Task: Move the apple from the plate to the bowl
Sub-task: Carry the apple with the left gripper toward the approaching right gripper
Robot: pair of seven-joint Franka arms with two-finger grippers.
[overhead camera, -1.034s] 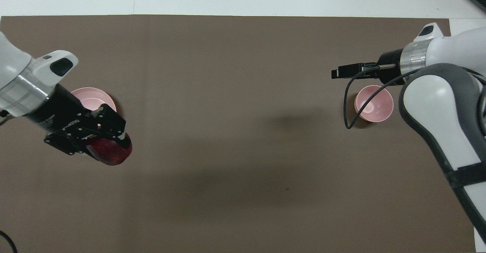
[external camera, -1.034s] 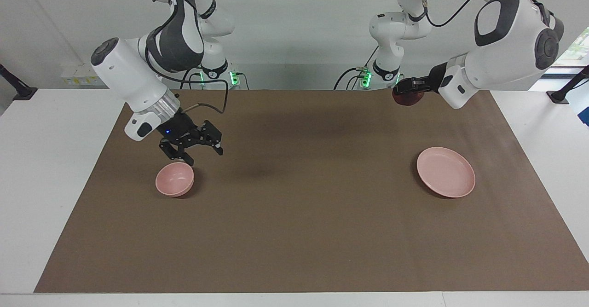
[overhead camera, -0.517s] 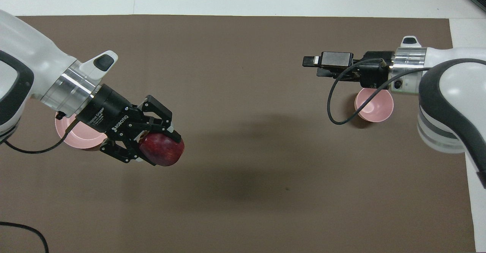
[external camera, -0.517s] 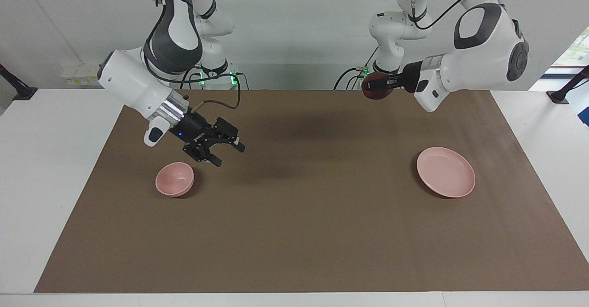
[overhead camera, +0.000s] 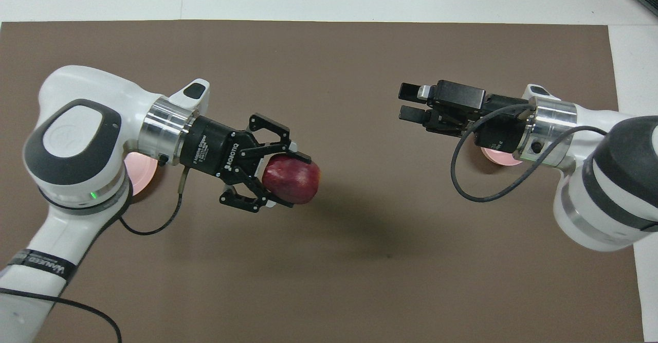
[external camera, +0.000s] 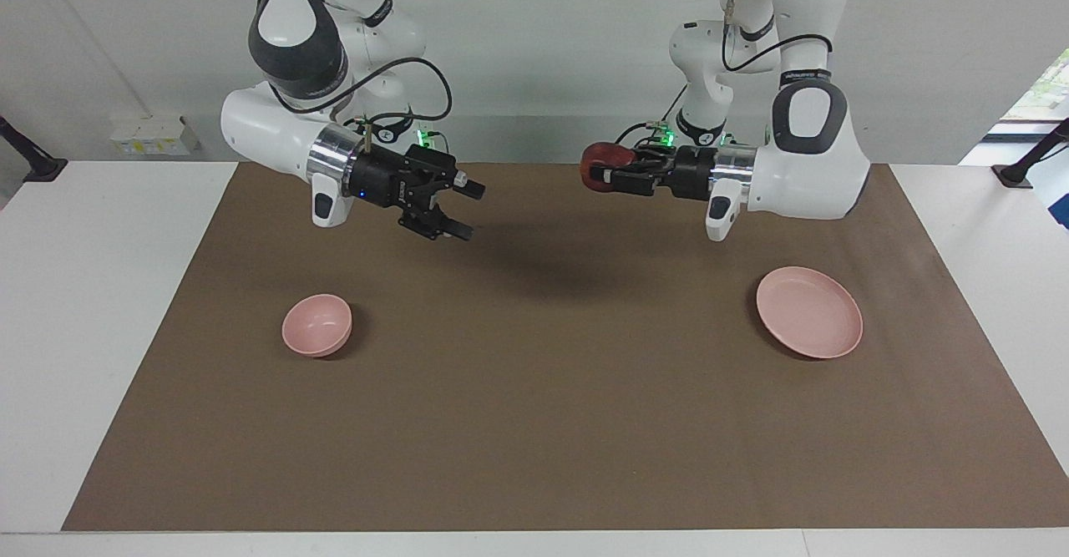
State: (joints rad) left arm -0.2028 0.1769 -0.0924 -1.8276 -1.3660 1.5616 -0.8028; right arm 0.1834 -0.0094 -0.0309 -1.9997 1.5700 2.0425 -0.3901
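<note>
Left tool (external camera: 603, 174) grips apple (external camera: 598, 164) high above the mat; right tool (external camera: 458, 206) gapes wide; botched handover drops it short of bowl (external camera: 316, 325).

Robot lab, two white arms mounted at a white table (external camera: 100, 306), brown mat (external camera: 551, 423), bare wall

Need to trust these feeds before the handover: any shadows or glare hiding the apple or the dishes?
Facing view: a soft dark shadow lies on the brown mat under the two raised hands; apple, bowl and plate are evenly lit. Overhead view: no glare, but the arms cover most of both dishes.
</note>
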